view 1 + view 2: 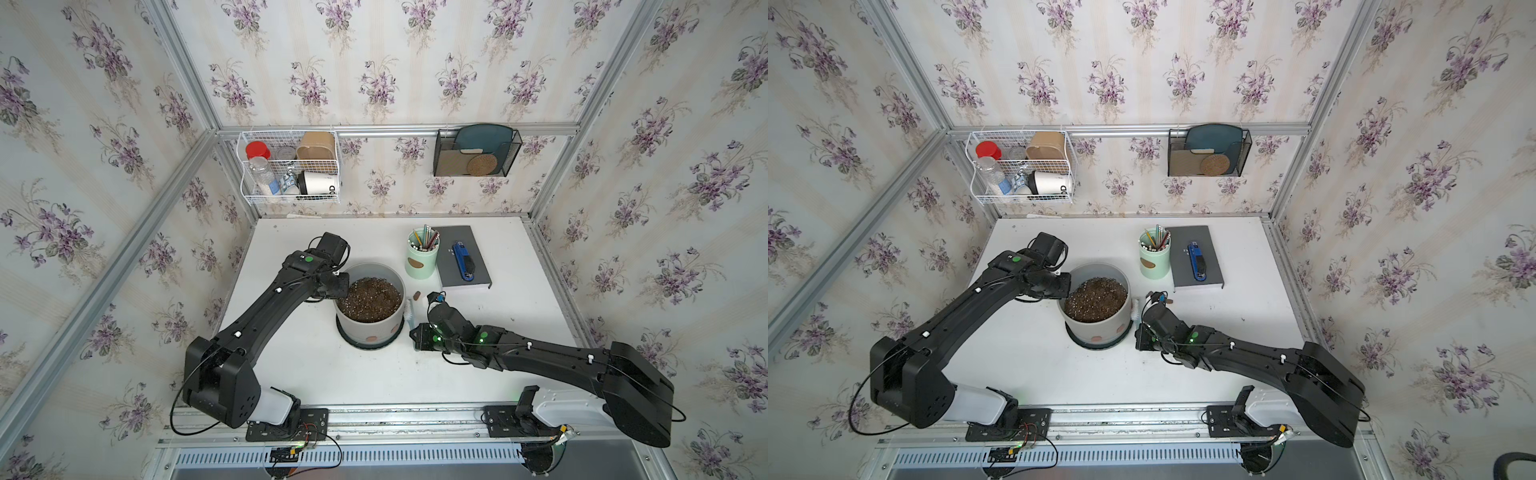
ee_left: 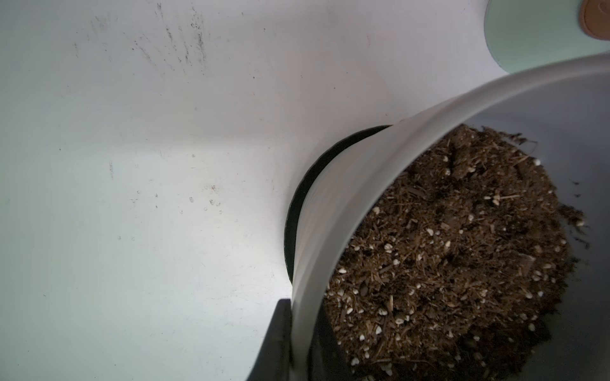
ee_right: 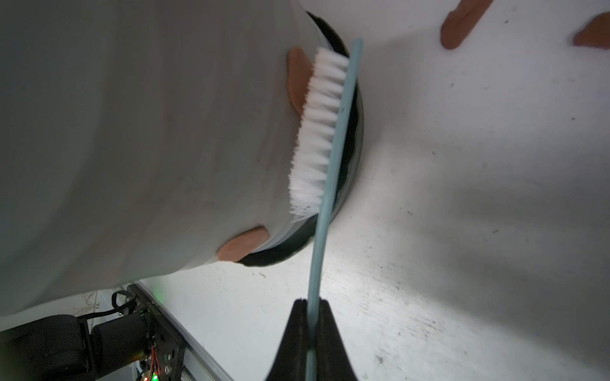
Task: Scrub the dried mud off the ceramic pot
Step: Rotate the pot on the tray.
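The light-grey ceramic pot (image 1: 365, 332) on its black saucer stands mid-table, filled with speckled soil. My left gripper (image 2: 300, 306) is shut on the pot's rim at its left side, one finger outside the wall and one inside. My right gripper (image 3: 312, 301) is shut on the pale-blue handle of a brush (image 3: 317, 132). Its white bristles press against the pot's right wall, over one blob of dried mud (image 3: 298, 76). Another blob (image 3: 244, 245) sits lower on the wall. Two loose blobs (image 3: 462, 19) lie on the table beyond.
A mint-green pencil cup (image 1: 422, 259) stands behind the pot to its right. Beside the cup lies a grey notebook (image 1: 478, 270) with a blue stapler (image 1: 463, 262) on it. A wire basket (image 1: 291, 166) and a black mesh holder (image 1: 476, 151) hang on the back wall.
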Robot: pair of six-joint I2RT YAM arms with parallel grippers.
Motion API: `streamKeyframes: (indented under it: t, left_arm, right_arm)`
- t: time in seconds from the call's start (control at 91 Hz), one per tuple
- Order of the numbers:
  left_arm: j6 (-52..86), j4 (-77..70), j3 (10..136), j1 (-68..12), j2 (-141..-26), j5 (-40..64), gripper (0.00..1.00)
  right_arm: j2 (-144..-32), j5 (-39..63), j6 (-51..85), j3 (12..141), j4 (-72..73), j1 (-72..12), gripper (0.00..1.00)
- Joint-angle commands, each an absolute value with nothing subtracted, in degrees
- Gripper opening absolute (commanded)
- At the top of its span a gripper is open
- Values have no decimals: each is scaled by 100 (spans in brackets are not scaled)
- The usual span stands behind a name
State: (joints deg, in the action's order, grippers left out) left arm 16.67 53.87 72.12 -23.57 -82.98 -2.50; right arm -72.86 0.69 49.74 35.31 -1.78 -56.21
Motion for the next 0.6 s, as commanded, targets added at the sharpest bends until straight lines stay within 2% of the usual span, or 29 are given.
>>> streamKeyframes:
  t: [0.0,0.352,0.594]
  left_arm:
    - [1565,5393,7213,-2363,-8231,-126,0]
    - [1402,5462,7156,-2347,-8147,-144,0]
    - [1338,5482,7143,-2342,-7946,-49,0]
  right_arm:
    - [-7193,67,4782,3550,48,-5628,0]
    - [-7284,-538,4732,3735,-960,-5625,0]
    - [-7706,-354,4483,3911,-766,-5464,0]
